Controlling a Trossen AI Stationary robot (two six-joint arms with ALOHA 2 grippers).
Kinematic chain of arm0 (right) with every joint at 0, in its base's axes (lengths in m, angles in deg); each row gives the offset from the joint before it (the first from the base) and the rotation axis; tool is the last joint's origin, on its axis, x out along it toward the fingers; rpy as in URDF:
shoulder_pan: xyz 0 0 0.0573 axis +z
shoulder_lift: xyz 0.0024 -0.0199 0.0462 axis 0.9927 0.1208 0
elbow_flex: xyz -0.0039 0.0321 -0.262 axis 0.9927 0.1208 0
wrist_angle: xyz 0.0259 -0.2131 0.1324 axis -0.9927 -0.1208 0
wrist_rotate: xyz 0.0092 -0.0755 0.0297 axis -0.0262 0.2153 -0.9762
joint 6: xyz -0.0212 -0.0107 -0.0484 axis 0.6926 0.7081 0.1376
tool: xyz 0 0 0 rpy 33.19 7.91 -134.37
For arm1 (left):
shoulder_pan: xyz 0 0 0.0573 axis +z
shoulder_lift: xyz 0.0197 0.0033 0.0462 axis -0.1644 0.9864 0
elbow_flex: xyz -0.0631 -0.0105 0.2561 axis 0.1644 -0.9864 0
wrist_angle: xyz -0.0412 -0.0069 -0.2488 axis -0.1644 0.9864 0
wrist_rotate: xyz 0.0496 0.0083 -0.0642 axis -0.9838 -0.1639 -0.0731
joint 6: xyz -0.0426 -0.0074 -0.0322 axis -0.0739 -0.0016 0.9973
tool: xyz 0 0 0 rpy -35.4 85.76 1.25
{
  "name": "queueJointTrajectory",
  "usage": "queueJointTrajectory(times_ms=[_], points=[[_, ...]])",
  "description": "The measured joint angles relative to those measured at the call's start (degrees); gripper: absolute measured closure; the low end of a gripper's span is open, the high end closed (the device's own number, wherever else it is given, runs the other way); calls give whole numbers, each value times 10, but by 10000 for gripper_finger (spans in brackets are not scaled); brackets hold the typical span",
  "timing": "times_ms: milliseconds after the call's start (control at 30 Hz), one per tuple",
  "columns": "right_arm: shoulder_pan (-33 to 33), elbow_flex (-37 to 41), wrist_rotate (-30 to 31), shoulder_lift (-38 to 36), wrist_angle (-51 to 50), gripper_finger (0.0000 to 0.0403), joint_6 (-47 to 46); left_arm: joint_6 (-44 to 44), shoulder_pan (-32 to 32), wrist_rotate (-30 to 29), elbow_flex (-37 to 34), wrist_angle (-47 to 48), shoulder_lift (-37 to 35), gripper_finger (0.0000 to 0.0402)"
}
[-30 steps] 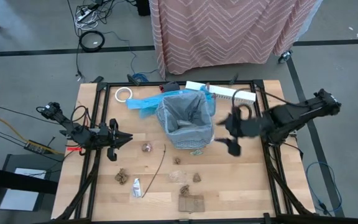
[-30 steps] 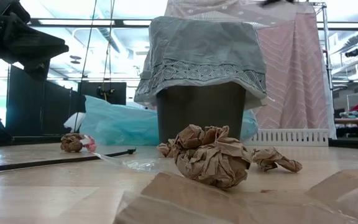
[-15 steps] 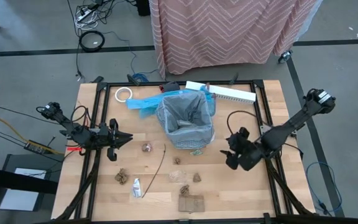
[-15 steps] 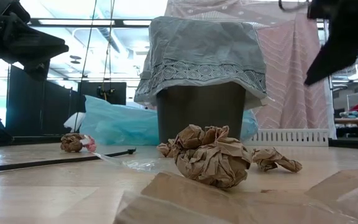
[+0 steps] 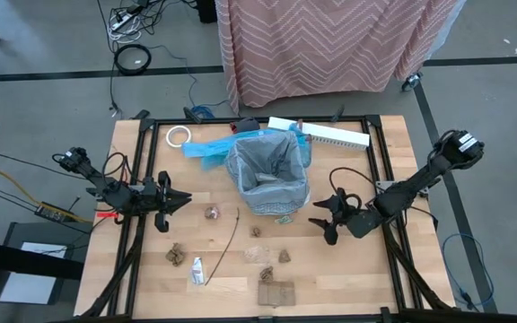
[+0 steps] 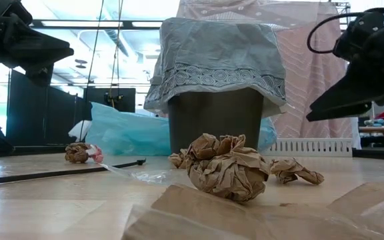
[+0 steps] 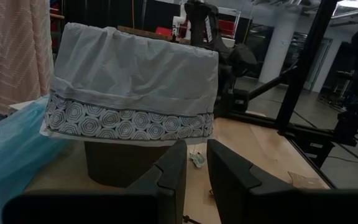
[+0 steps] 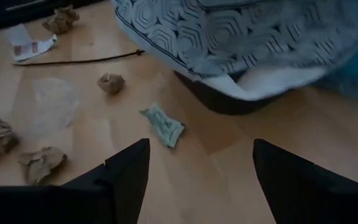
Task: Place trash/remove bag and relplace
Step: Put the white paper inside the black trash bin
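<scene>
Both arms were dark and thin, with black cables looping off them. Each gripper had two black pointy fingers.

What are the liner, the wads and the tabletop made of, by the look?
Liner: thin grey plastic film, probably; wrinkly, drapes over the bin rim, printed hexagon band near its hem.
Wads: brown paper, matte, sharply creased and crumpled.
Tabletop: light wood, likely butcher block; plank seams and grain show, with a slight sheen in the low view.
</scene>
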Motion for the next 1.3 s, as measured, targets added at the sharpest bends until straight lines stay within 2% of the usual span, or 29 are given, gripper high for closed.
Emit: queueJointTrajectory(times_ms=[300, 633, 967, 1300], points=[[-32, -30, -2, 137, 117, 156, 92, 0, 0, 0, 0, 0, 0, 329], [-45, -63, -8, 279, 217, 159, 121, 0, 0, 0, 0, 0, 0, 329], [-64, -103, -25, 342, 252, 156, 168, 0, 0, 0, 0, 0, 0, 329], [-94, -114, -56, 356, 253, 167, 165, 0, 0, 0, 0, 0, 0, 329]])
